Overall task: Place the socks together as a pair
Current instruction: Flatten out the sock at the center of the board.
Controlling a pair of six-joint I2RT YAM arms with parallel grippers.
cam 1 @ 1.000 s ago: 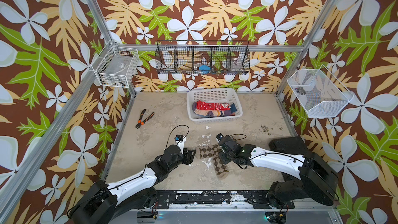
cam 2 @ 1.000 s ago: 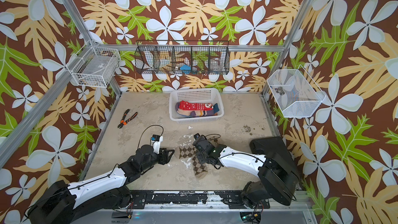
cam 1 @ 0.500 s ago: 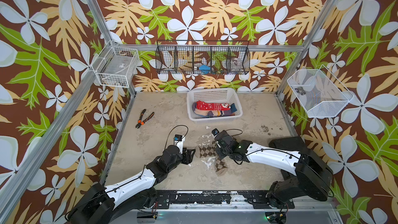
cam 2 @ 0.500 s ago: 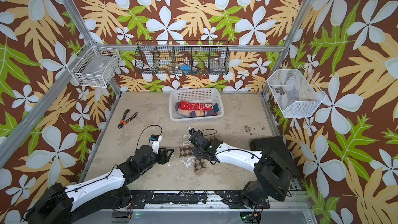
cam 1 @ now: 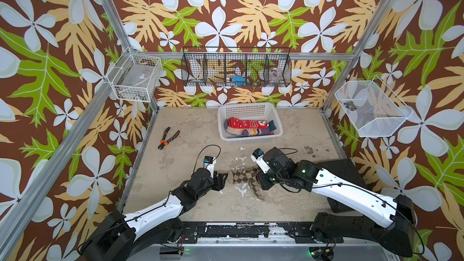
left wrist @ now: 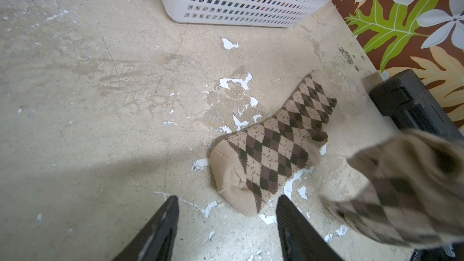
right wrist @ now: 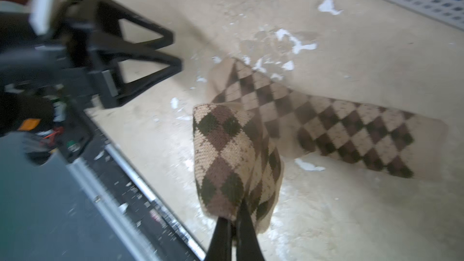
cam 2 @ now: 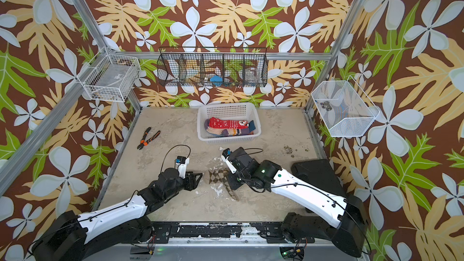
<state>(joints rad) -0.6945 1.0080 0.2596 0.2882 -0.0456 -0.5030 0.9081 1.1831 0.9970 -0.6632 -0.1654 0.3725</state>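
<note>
Right gripper (right wrist: 234, 222): black jaws pressed together on a fold of the held argyle sock (right wrist: 226, 151), a soft knit in tan, brown and dark-green diamonds. The sock hangs bunched from the jaws. In a top view its free end (cam 1: 258, 192) trails toward the front edge. Cannot tell whether that end touches the table.

Flat argyle sock (left wrist: 276, 146), same diamond knit with a plain tan toe: lies flat on the worn beige tabletop (left wrist: 100, 96), bent at the heel, between the two grippers. The held sock overlaps it in the right wrist view; contact cannot be judged.

Left gripper (left wrist: 227, 199): black jaws parted fairly wide, nothing between them. The tan toe sits just ahead of the tips.

Farther back, to the left: orange-handled black pliers (cam 1: 168, 138) lie on the table, well apart from both socks.

Near the back wall, centre: white slotted plastic basket (cam 1: 251, 110). Inside, a red snowflake knit sock (cam 1: 247, 123) lies on top of a blue sock with orange stripes (cam 1: 253, 131). More knitwear lies beneath, pieces not separable.

On the back wall: black wire rack (cam 1: 236, 53), with compartments.
</note>
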